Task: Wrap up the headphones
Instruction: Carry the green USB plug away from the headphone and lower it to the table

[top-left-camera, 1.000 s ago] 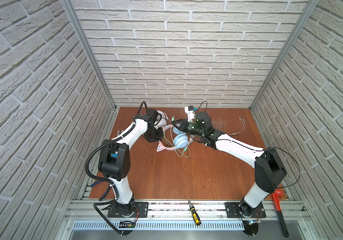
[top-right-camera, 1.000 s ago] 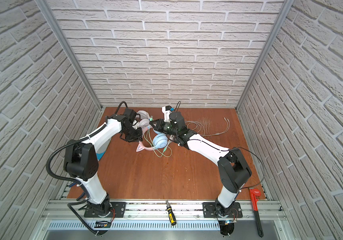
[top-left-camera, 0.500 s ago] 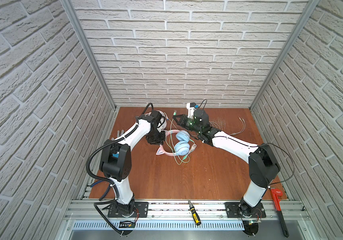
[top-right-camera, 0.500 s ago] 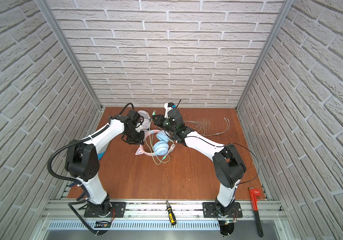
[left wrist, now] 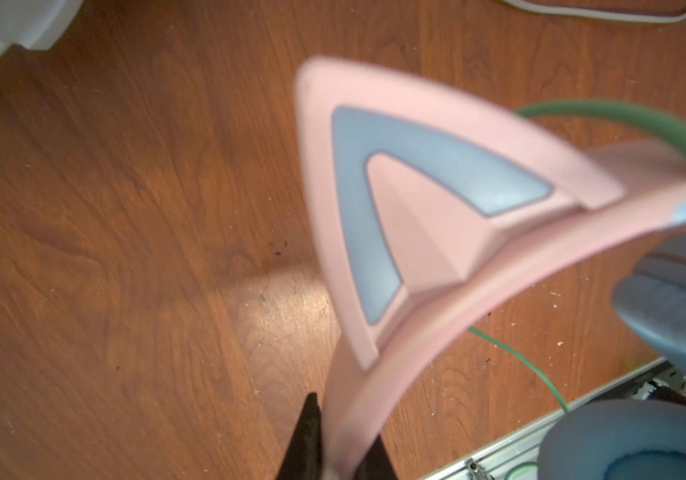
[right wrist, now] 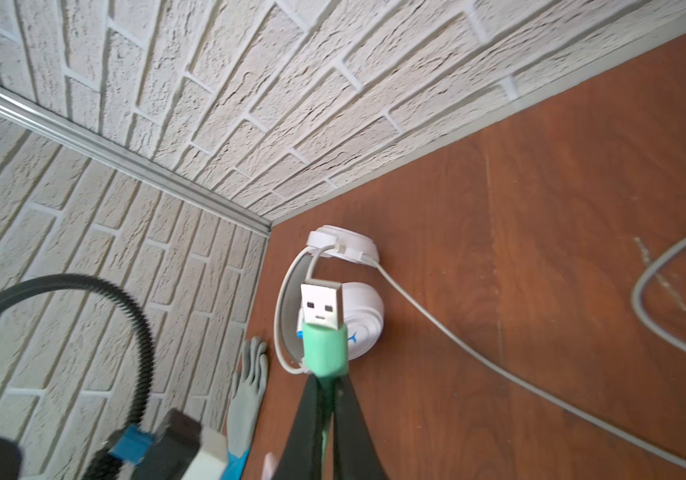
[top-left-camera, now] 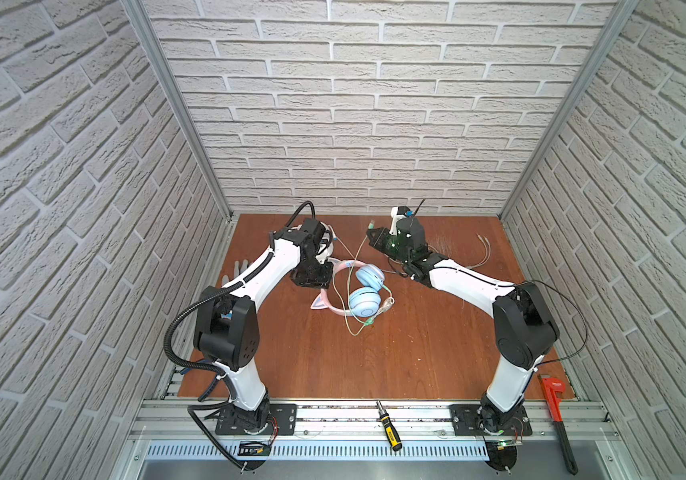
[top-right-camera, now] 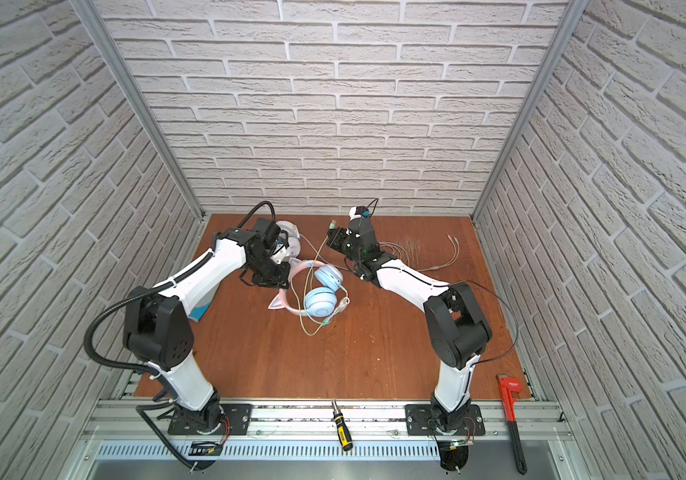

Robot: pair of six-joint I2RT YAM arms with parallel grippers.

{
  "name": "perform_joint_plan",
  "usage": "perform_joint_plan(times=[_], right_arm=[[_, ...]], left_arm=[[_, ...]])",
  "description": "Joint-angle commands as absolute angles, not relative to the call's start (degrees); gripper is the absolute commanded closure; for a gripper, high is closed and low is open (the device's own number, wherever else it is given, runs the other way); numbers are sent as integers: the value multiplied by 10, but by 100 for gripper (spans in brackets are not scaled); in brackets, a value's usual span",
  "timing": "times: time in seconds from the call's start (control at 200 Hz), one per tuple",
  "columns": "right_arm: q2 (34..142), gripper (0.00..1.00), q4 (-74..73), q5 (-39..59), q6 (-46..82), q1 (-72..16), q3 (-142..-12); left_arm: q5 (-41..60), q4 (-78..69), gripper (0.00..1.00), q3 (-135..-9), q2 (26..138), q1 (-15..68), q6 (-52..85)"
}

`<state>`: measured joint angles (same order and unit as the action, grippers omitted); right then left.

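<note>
Right gripper (right wrist: 325,386) pulled back toward rear wall (top-left-camera: 374,124), clamped on green cable (left wrist: 623,118) just behind USB plug (right wrist: 321,305), left gripper (left wrist: 341,428) pinching headband (left wrist: 436,332) of pink headphones (top-right-camera: 324,276), cups (top-left-camera: 364,301) apparently resting on table (top-left-camera: 374,353), white headphones (right wrist: 360,324) rear-left corner.

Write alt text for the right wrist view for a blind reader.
The right gripper is shut on the green USB plug. Beyond it, white headphones lie on the wooden table near the brick corner, beside a grey glove.

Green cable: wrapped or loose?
Loose: the cable trails in open loops over the pink headphones and table, its plug pinched in the right gripper.
</note>
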<state>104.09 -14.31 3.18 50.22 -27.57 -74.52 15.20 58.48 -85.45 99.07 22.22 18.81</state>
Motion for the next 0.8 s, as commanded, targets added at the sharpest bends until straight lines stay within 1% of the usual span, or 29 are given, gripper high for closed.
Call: perform_joint_plan(times=[0.0,0.22,0.35,0.515,0.795], right_arm=[[1040,94,-140,4,471,-274,-732],[1029,95,-109,-25,445,-265,-705],[1014,95,-40,-60,409,-263,-706],[992,95,62,-117,397,-259,-706],[960,94,197,-161,381,-258,-689]], left_arm=[[201,582,100,-868,953,226,161],[215,577,100,-862,932,227,151],[221,573,100,-857,921,227,149],[224,575,100,-860,915,226,150],[226,581,100,-874,914,212,155]])
